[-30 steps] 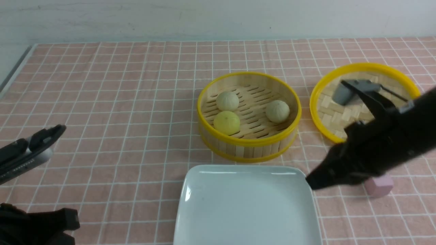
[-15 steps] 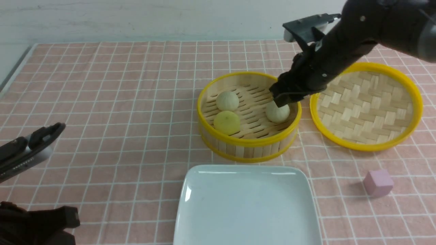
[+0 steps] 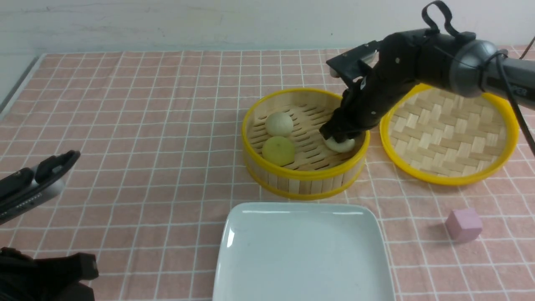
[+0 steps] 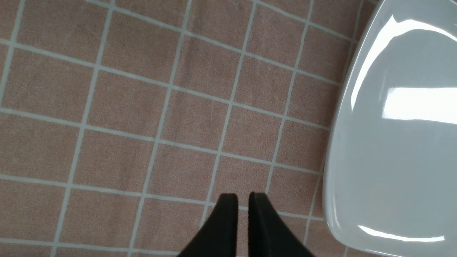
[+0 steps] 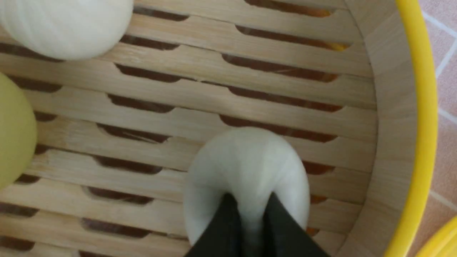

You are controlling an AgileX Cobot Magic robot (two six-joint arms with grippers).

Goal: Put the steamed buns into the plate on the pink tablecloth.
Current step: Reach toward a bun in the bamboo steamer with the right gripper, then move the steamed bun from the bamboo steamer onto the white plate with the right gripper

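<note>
Right gripper (image 5: 250,205) is down inside the bamboo steamer (image 3: 305,177), jaws nearly closed and pinching into the soft top of the pale bun (image 5: 246,160). The tips dent the dough, so I read it as a grasp, but a shallow one on the crown, not around the belly. That bun sits on the slats against the steamer's right wall and doesn't look lifted. The other two steamed buns are clear of the gripper on the steamer's left side: the second pale bun (image 3: 279,123) toward the back, with the yellow bun (image 3: 278,150) just in front of it and near touching. The plate (image 3: 305,251) is just in front of the steamer on the pink tablecloth (image 3: 146,125), with nothing on it, so zero of three are done. The step in hand is the pick of bun one. The next move needs a straight lift high enough to clear the yellow rim, then a carry toward the robot to over the plate, a low descent, and release. The risk is that the pinch on the pleats slips or tears, or the bun clips the wall on the way up. The steamer lid (image 3: 449,129) and pink cube (image 3: 464,225) sit off to the right, out of the path. Left gripper (image 4: 242,198) is parked over bare cloth beside the plate's left edge, with only a thin slit between the tips and nothing held.
</note>
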